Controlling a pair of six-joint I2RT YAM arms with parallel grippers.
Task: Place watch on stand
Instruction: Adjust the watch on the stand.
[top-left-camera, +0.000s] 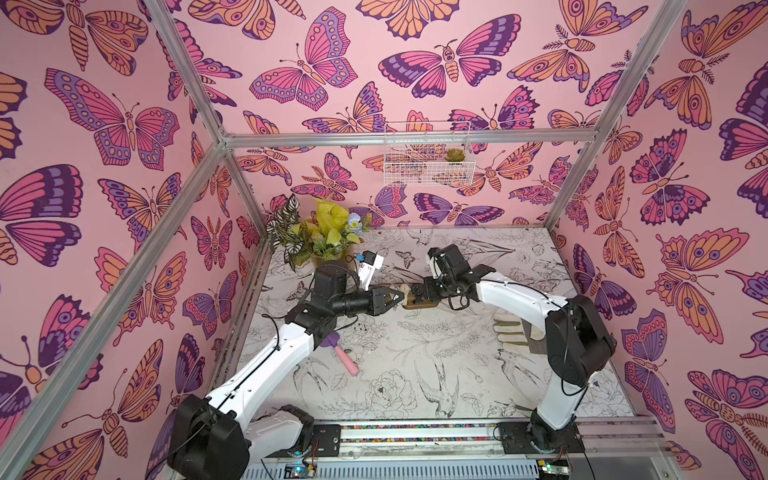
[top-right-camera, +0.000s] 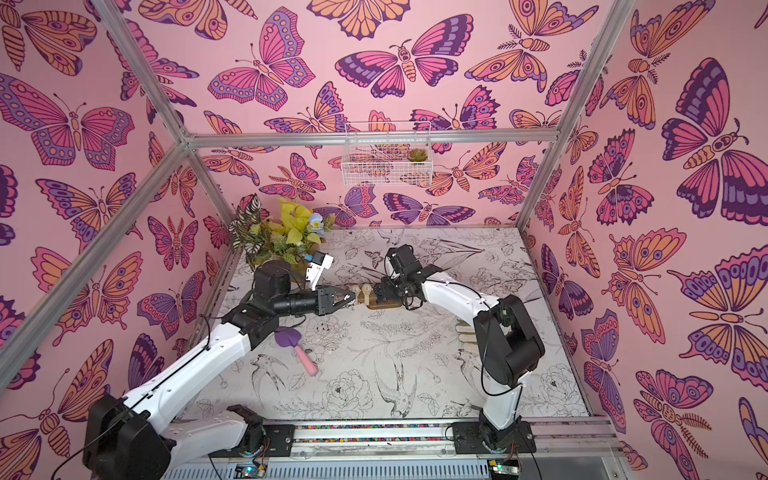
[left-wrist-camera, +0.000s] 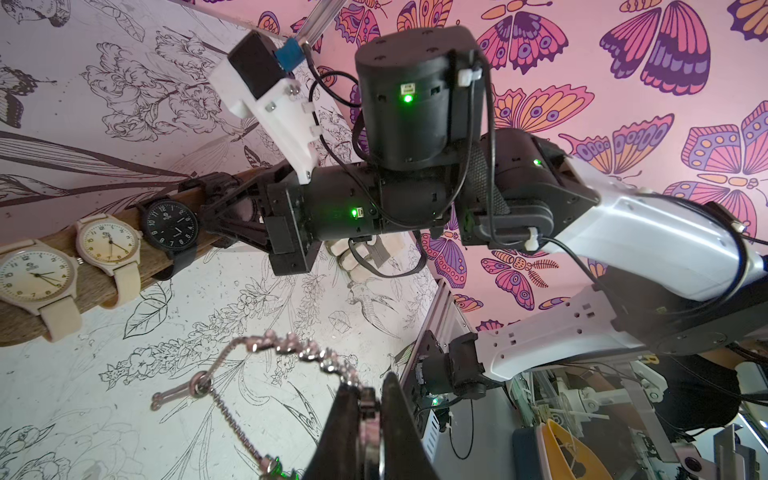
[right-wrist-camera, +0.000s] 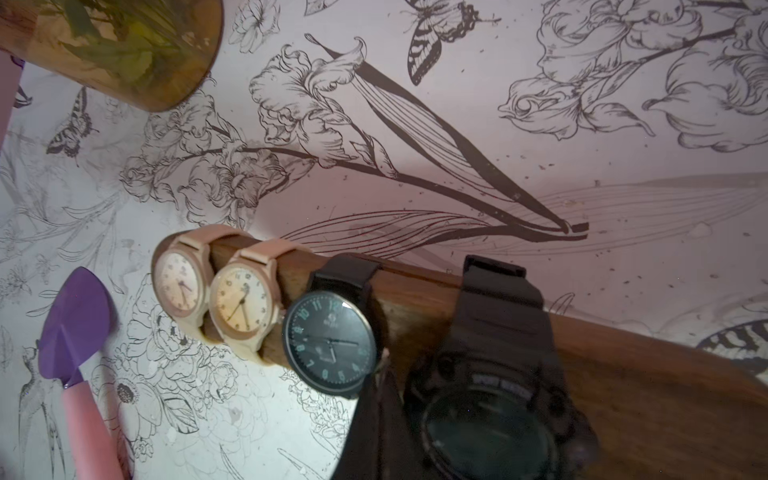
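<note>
The stand (right-wrist-camera: 623, 374) is a brown wooden bar on a small base (top-left-camera: 419, 306), mid-table in both top views. Two beige watches (right-wrist-camera: 178, 286) (right-wrist-camera: 245, 305), a round black watch (right-wrist-camera: 328, 343) and a bulky black sport watch (right-wrist-camera: 490, 415) hang on it. My right gripper (right-wrist-camera: 380, 374) is shut, its fingers pressed together between the two black watches with nothing seen between them. My left gripper (left-wrist-camera: 368, 386) hovers just off the bar's left end (top-right-camera: 353, 298). It is shut on a silvery-pink chain-band watch (left-wrist-camera: 299, 349), whose chain and clasp dangle free.
A purple trowel with a pink handle (top-left-camera: 340, 353) lies in front of the left arm. A potted plant (top-left-camera: 320, 237) stands at the back left. Beige gloves (top-left-camera: 511, 332) lie by the right arm. A white wire basket (top-left-camera: 428, 153) hangs on the back wall.
</note>
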